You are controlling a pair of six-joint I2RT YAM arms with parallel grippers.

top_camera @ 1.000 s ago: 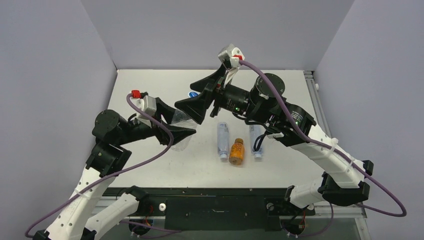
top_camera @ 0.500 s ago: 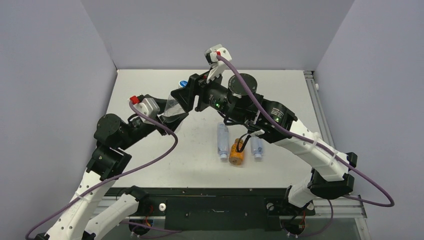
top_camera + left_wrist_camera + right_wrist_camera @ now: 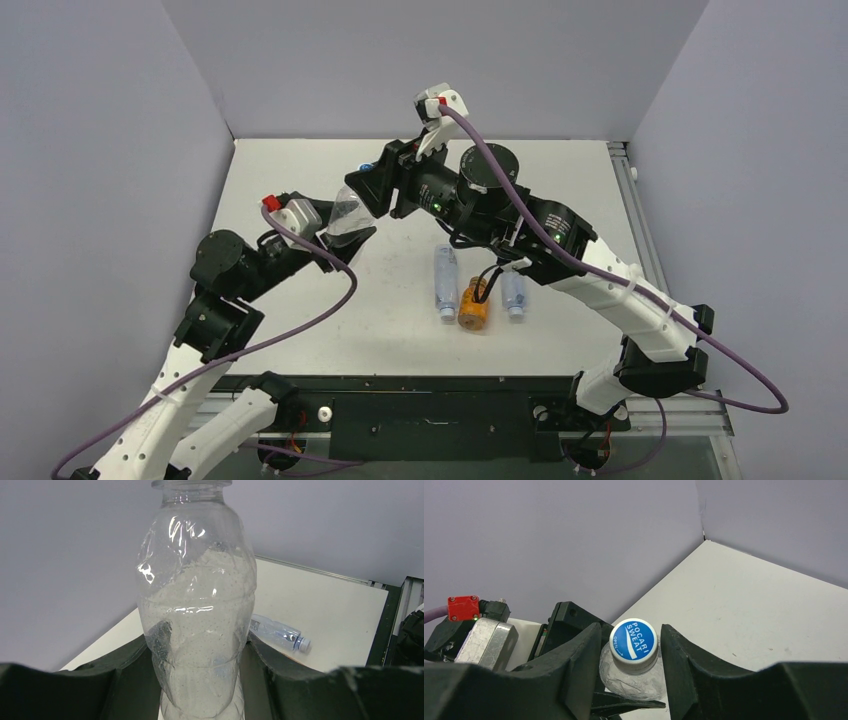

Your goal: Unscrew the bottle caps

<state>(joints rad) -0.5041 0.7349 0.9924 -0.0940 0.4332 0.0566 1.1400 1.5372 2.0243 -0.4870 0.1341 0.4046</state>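
**Right wrist view: jaws bracket the cap of the held bottle**

Right wrist camera looks straight onto the cap [image 3: 633, 640], which has a white skirt and a blue top printed "POCARI SWEAT". The right gripper [image 3: 631, 631] has one black finger on each side of the cap, close in. Only a thin sliver shows on either side, and I cannot tell whether the pads actually press on it.

The cap sits on the clear ribbed bottle [image 3: 197, 615]. The left wrist view shows the left gripper [image 3: 197, 652] clamped tight around the lower body of that bottle. Its fingers bear on both sides, and the neck runs out of the top of the picture.

From the top external camera, the left gripper [image 3: 345, 225] holds the bottle [image 3: 347, 213] in the air over the left-centre of the table [image 3: 600, 180]. The bottle is tilted, with its cap end [image 3: 367, 168] pointing toward the right gripper [image 3: 372, 180], which reaches across from the right.

Three more bottles lie side by side on the table near the middle, well apart from the grippers. They are a short clear bottle [image 3: 446, 280], the orange bottle [image 3: 474, 308] with its brown cap [image 3: 478, 283] toward the far side, and a second short clear bottle [image 3: 513, 292].
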